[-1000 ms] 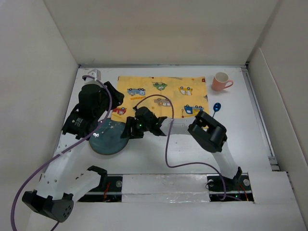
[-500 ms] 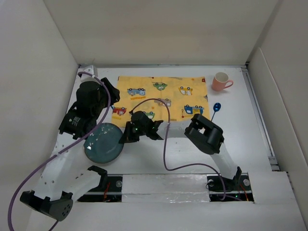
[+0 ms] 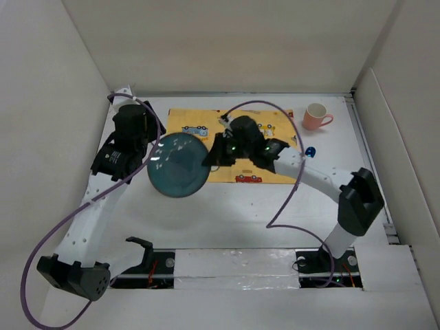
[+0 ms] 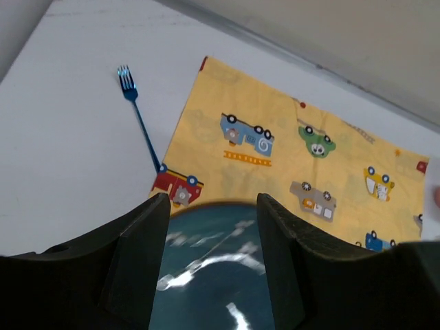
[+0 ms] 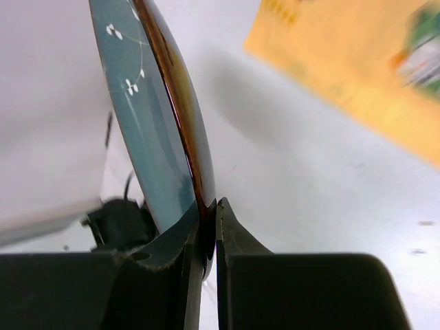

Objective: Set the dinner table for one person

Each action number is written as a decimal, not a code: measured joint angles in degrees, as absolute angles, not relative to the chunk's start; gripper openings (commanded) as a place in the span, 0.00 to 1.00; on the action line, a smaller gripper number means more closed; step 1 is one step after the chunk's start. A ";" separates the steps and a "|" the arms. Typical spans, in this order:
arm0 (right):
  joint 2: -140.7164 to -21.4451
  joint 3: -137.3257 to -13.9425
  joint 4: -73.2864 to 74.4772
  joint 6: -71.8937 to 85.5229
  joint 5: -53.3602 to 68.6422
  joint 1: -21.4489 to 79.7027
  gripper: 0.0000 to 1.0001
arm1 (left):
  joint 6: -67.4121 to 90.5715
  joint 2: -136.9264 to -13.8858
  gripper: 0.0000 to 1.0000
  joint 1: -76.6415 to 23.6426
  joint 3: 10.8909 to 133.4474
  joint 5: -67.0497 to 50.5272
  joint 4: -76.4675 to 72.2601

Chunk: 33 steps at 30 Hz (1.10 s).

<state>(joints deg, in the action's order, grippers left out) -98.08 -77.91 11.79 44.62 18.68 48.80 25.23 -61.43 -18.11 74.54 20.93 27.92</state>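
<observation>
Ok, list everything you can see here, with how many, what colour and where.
plate: one, dark teal, held by its rim over the placemat's left side
placemat: one, yellow with cartoon cars, far middle of the table
mug: one, pink, beyond the placemat's right end
spoon: one, blue, right of the placemat, mostly hidden
fork: one, blue, left of the placemat
dinner table: one, white, under everything
right claw: one, black, shut on the plate's rim
left claw: one, black, open, at the plate's left edge

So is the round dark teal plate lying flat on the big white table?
No, the round dark teal plate is held up roughly level above the big white table, its rim pinched in the right hand.
</observation>
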 measured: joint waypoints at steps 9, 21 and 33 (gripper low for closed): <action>-84.88 -70.63 13.28 41.80 19.70 27.31 0.00 | 29.67 -68.49 0.49 -15.73 63.44 16.53 24.32; -100.97 -71.88 11.57 43.88 26.68 18.35 0.00 | 33.17 -80.12 0.60 -13.41 53.25 14.92 19.62; -99.61 -71.29 8.23 45.04 27.59 17.37 0.00 | 33.89 -86.08 0.37 -10.76 48.03 14.48 16.71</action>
<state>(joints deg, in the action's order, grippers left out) -99.61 -71.29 8.23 45.04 27.59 17.37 33.89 -86.08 -10.76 48.03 14.48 16.71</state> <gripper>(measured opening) 0.123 0.429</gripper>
